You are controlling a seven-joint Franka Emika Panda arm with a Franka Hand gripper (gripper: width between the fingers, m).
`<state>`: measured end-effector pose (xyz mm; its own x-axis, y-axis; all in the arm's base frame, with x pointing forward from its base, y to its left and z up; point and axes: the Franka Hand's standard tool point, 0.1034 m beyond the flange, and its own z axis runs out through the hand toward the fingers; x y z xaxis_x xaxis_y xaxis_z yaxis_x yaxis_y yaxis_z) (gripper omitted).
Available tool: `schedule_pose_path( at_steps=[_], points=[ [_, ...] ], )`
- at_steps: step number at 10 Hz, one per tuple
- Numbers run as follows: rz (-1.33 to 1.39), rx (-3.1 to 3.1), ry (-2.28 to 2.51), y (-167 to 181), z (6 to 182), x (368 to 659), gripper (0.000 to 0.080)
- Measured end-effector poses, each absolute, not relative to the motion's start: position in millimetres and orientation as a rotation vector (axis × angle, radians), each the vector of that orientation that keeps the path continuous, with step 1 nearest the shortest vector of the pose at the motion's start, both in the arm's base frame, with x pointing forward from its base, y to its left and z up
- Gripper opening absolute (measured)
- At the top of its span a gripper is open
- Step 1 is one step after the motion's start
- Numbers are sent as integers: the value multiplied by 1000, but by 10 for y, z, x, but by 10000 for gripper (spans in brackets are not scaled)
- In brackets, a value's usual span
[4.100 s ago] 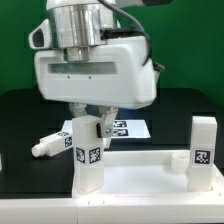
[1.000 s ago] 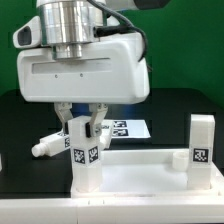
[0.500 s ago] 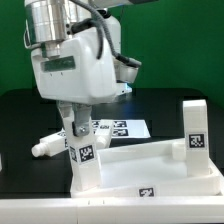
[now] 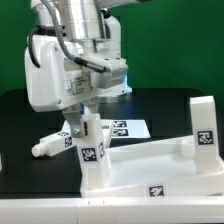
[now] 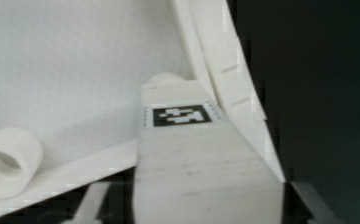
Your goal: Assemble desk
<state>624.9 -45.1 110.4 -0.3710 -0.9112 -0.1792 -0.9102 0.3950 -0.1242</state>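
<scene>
My gripper point(image 4: 86, 126) is shut on a blocky white leg point(image 4: 91, 152) that stands upright in a corner of the desk tabletop point(image 4: 150, 168), at the exterior view's left. A second leg point(image 4: 203, 127) stands on the far corner at the right. A third leg point(image 4: 50, 144) lies loose on the black table to the left. In the wrist view the held leg point(image 5: 195, 165) with its tag fills the space between the dark fingers point(image 5: 99, 203) of my gripper point(image 5: 200, 212). Behind it the tabletop point(image 5: 70, 70) shows its rim and a round socket point(image 5: 8, 165).
The marker board point(image 4: 128, 128) lies flat on the black table behind the tabletop. A white ledge runs along the front edge of the scene. The green wall closes the back.
The hand has twisted about its vertical axis while holding the leg. The tabletop has swung with it, and the leg on the right has shifted toward the back of the exterior view.
</scene>
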Motion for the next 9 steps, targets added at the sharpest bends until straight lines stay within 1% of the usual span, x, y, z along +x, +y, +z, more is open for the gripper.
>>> schedule_pose_path(
  at_steps=[3, 5, 6, 7, 9],
  points=[
    [47, -1537, 2499, -358, 1093, 6207, 302],
    [47, -1545, 2495, -357, 1083, 6204, 307],
    [47, -1546, 2495, -355, 1080, 6204, 491],
    [45, -1560, 2486, -364, 1081, 6203, 622],
    [3, -1682, 2401, -566, 1144, 6204, 622]
  ],
)
